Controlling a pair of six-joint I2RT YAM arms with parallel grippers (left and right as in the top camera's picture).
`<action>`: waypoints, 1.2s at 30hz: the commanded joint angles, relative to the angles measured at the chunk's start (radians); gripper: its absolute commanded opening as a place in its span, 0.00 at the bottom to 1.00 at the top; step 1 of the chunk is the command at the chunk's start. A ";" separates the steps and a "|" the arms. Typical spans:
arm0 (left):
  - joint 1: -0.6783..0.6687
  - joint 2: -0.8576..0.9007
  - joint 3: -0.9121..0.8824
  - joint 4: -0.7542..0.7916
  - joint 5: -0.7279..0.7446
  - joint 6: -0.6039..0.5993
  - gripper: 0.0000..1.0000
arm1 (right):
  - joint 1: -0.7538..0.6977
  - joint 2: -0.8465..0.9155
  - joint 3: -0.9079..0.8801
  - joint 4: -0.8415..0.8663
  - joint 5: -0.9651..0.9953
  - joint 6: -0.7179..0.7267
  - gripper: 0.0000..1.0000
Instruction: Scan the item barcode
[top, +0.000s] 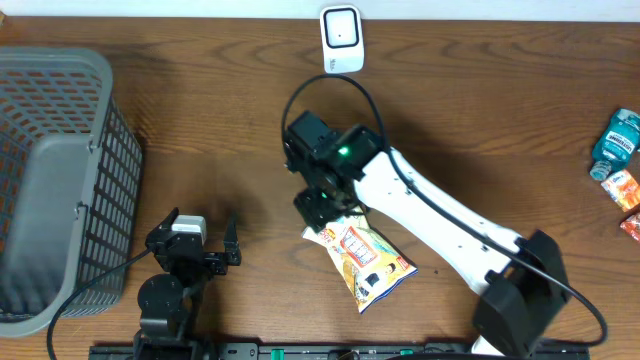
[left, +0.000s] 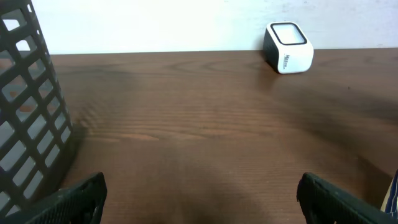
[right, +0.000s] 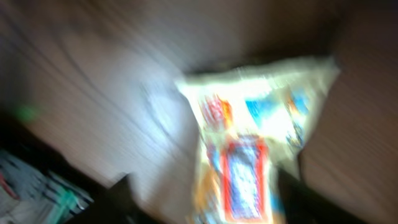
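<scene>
A: Right claw (top: 325, 208) hangs over the snack packet's (top: 368, 262) top edge, and the packet lies flat on the surface (top: 200, 110). The wrist view is smeared, but the fingers (right: 121, 196) look spread on either side.

B: Left claw (left: 200, 190) gapes wide, its tips in view. The scanner (top: 342, 38) stands well apart.

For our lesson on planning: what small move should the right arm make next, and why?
Probably lower the right tool and close on the snack packet: it hangs open over the packet's end, which lies on the table.
</scene>
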 joint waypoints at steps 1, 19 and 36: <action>0.003 -0.004 -0.015 -0.026 0.006 -0.005 0.98 | 0.036 0.002 -0.032 -0.090 0.161 -0.018 0.99; 0.003 -0.004 -0.015 -0.026 0.006 -0.005 0.98 | 0.127 0.003 -0.656 0.503 0.514 0.008 0.08; 0.003 -0.004 -0.015 -0.026 0.006 -0.005 0.98 | -0.211 -0.002 -0.227 -0.013 -0.935 -0.872 0.01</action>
